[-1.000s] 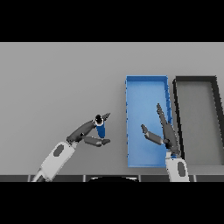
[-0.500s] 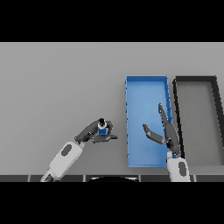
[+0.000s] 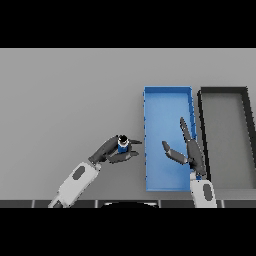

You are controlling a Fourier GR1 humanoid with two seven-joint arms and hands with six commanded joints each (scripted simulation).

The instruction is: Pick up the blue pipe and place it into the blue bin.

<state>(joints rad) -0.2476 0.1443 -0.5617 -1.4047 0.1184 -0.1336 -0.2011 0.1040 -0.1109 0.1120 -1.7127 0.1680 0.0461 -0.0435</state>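
Note:
A short blue pipe (image 3: 122, 145) with a dark top stands upright between the thumb and fingers of my left hand (image 3: 107, 151), whose fingers curl round it just left of the blue bin (image 3: 167, 97). The pipe is about a hand's width from the bin's left wall. My right hand (image 3: 189, 151) hovers over the bin's right half with straight fingers and holds nothing.
A black bin (image 3: 223, 93) stands directly right of the blue one, their long walls side by side. Grey table spreads to the left and behind.
My left hand has carried the pipe to the right, closer to the blue bin's left wall. The right hand has stayed nearly where it was.

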